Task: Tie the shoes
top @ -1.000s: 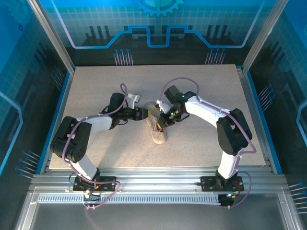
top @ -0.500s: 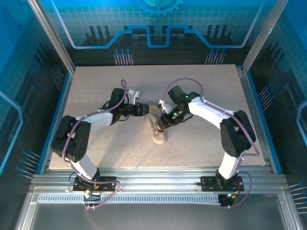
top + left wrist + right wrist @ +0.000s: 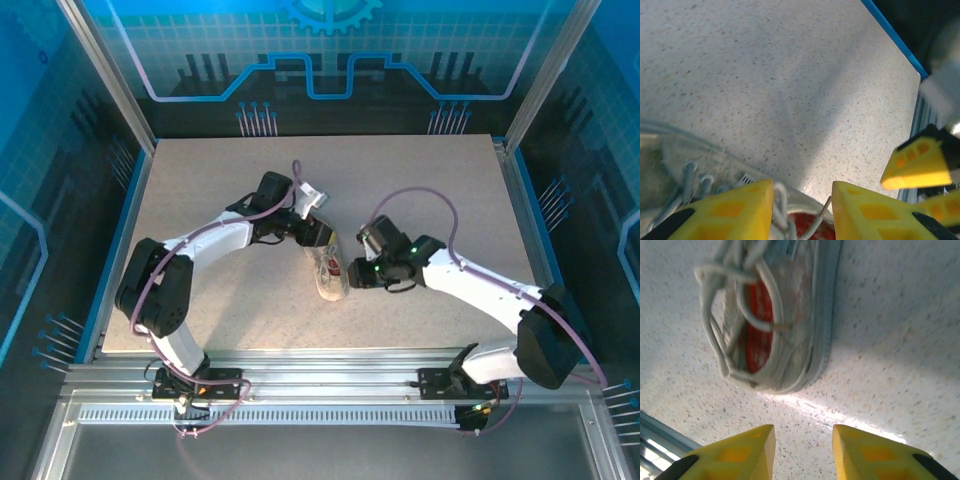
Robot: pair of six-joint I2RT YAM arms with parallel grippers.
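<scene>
The shoe, a small whitish-grey sneaker, lies in the middle of the table. My left gripper hovers over its far end. In the left wrist view, that gripper stands open, its yellow fingers astride the red patch, with a lace loop and a lace tip lying loose between them. My right gripper sits just right of the shoe. From the right wrist, the gripper is open over bare table, and the shoe with its loose white laces lies a little ahead.
The speckled table has a blue rim and metal rails along the near edge. Both arms reach in from either side of the shoe. The right gripper's yellow fingers show at the right of the left wrist view.
My right gripper has opened and drawn back from the shoe's top toward the near right. The left gripper has shifted right, onto the shoe's far end.
</scene>
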